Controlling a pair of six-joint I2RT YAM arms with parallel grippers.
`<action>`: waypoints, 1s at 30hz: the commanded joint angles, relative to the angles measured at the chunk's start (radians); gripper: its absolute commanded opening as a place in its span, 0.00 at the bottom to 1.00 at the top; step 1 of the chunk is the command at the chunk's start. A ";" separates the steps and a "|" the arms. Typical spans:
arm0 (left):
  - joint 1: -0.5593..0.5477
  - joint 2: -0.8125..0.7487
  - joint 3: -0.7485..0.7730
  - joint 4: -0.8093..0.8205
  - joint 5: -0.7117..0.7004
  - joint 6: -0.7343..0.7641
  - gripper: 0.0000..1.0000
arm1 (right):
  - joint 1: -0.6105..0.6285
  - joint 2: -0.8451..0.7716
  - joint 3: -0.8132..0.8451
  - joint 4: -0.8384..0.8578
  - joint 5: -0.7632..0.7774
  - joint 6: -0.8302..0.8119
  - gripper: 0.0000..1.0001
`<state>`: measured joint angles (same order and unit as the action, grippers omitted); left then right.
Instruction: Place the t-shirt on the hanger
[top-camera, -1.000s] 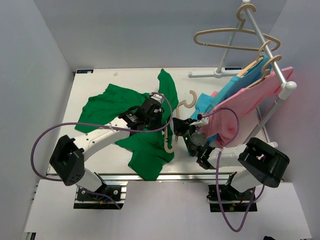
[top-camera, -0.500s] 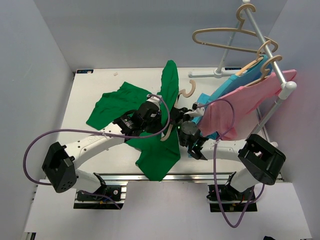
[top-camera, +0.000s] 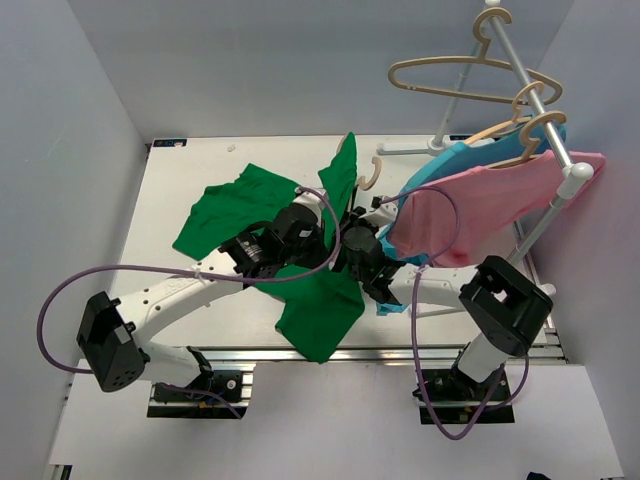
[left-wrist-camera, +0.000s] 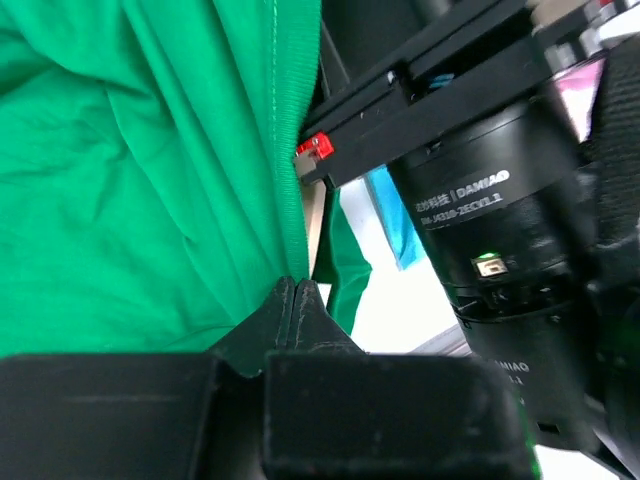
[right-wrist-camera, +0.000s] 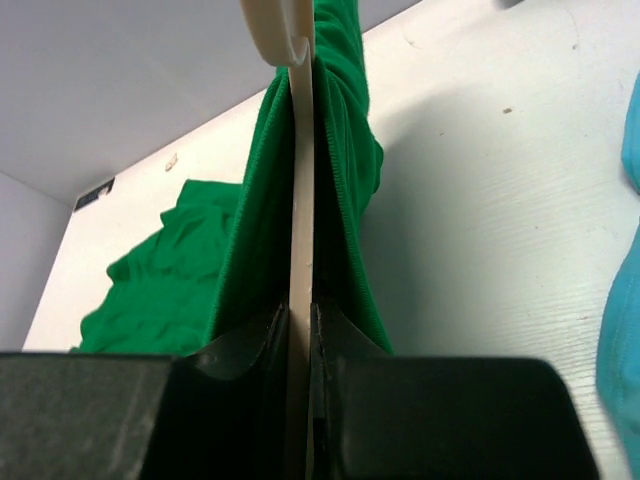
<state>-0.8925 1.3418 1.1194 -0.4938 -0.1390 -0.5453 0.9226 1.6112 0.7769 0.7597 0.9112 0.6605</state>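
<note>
The green t-shirt (top-camera: 240, 205) is lifted off the white table at mid-table, one part drawn up to a peak (top-camera: 343, 165), the rest hanging and spread left. The beige hanger (top-camera: 372, 172) stands inside it, with only its hook showing above the cloth. My left gripper (top-camera: 318, 232) is shut on a hem of the t-shirt (left-wrist-camera: 150, 200). My right gripper (top-camera: 352, 252) is shut on the hanger's bar (right-wrist-camera: 300, 200), with green cloth (right-wrist-camera: 345, 120) draped on both sides of it. Both grippers are close together.
A metal rack (top-camera: 535, 100) at the back right carries an empty beige hanger (top-camera: 460, 78), a light blue garment (top-camera: 455, 160) and a pink garment (top-camera: 490, 205) on hangers. The pink cloth hangs just behind my right arm. Grey walls close in the table.
Both grippers have risen and drawn together, lifting hanger and t-shirt further off the table. The shirt's peak stands more upright. The pink and blue garments have shifted only a little.
</note>
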 joint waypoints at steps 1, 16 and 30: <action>-0.023 -0.056 0.045 -0.078 -0.020 0.001 0.00 | -0.033 -0.054 -0.022 0.110 0.007 -0.044 0.00; -0.013 0.109 0.181 0.003 -0.088 0.054 0.42 | -0.022 -0.490 -0.320 -0.086 -0.420 -0.229 0.00; 0.329 0.029 0.250 0.017 -0.093 0.204 0.98 | -0.022 -0.730 -0.226 -0.441 -0.626 -0.456 0.00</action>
<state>-0.6613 1.4136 1.3239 -0.5064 -0.2604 -0.4164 0.9024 0.9421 0.4950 0.3531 0.3458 0.2821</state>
